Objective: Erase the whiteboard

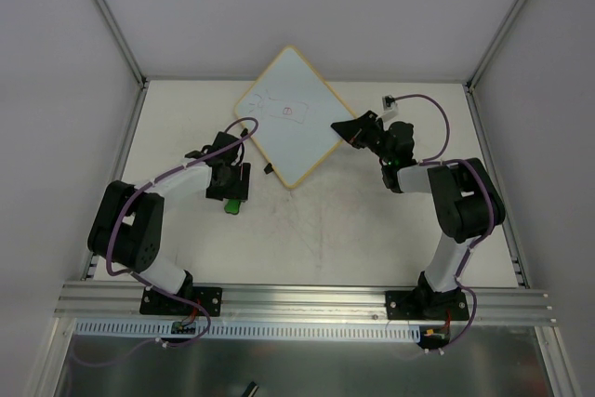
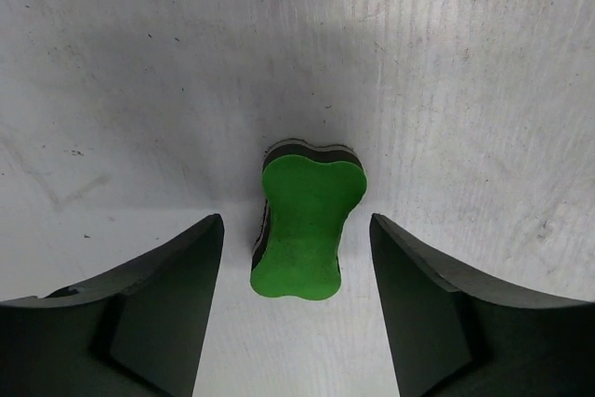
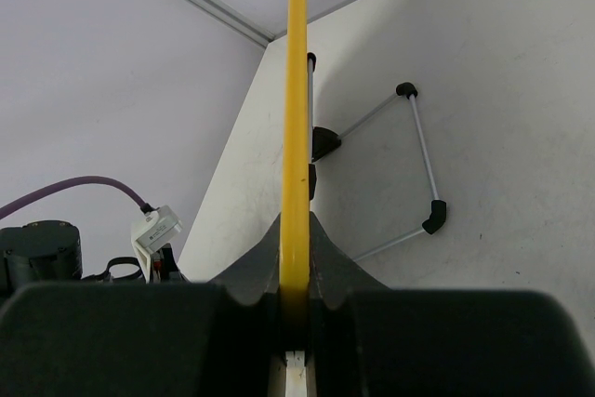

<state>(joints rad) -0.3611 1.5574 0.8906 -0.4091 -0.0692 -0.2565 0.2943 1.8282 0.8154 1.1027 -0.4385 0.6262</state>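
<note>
The whiteboard (image 1: 290, 116) is a square white board with a yellow rim, turned like a diamond at the back middle, with faint pen marks on it. My right gripper (image 1: 351, 129) is shut on its right edge and holds it tilted up; in the right wrist view the yellow rim (image 3: 296, 109) runs edge-on between the shut fingers (image 3: 330, 258). The green eraser (image 1: 234, 203) lies on the table. My left gripper (image 2: 297, 258) is open above it, and the eraser (image 2: 305, 225) lies between the two fingers, untouched.
The board's wire stand (image 3: 418, 169) with black feet shows behind the rim in the right wrist view. Grey walls enclose the table (image 1: 372, 220) on three sides. An aluminium rail (image 1: 297, 299) carries both arm bases at the near edge.
</note>
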